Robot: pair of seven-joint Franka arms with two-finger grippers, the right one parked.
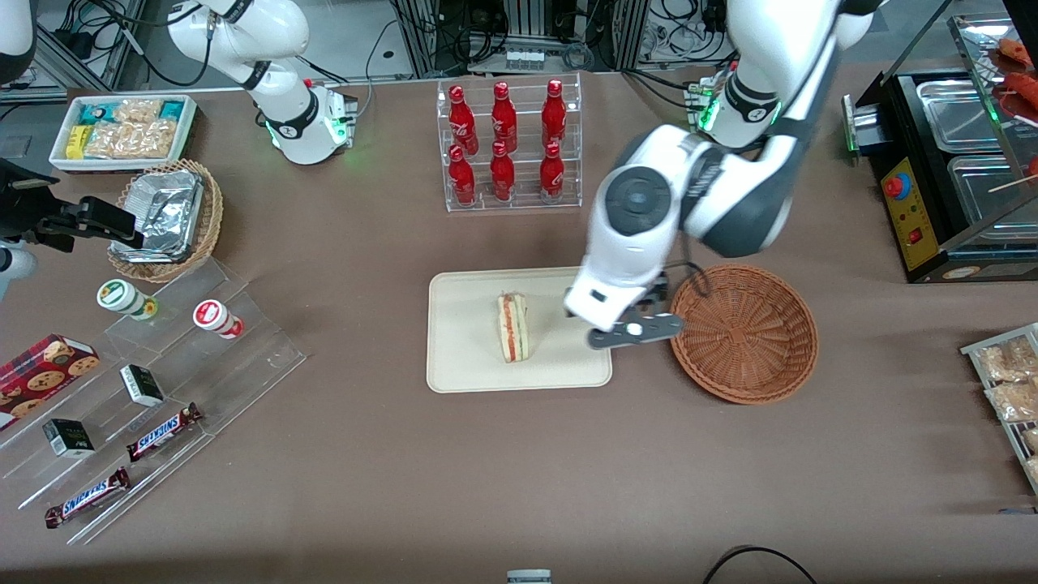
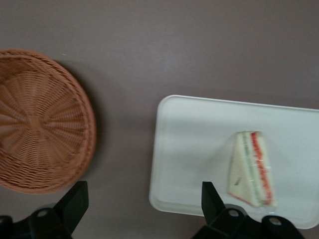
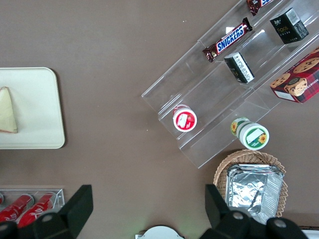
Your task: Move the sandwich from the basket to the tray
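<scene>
Pale bread with a red-orange and green stripe along its cut edge: that is the sandwich (image 1: 512,328), and I see it lying on the cream tray (image 1: 462,357), roughly at the tray's middle, with nothing touching it. The reddish wicker basket (image 1: 744,332) beside the tray, toward the working arm's end of the table, holds nothing. My gripper (image 2: 144,211) hangs above the strip of table between tray and basket, its fingers (image 2: 75,201) spread wide apart and gripping nothing. From how things lie, I judge the placing done. If I had to take the wedge up again, I would treat it as light and soft: bread that dents under a hard squeeze, with layers that could slide or splay. It looks glossy, perhaps wrapped in film, so it may be slippery. I would close gently across the two flat bread faces near the thick middle, not on the thin tip or the filling edge.
</scene>
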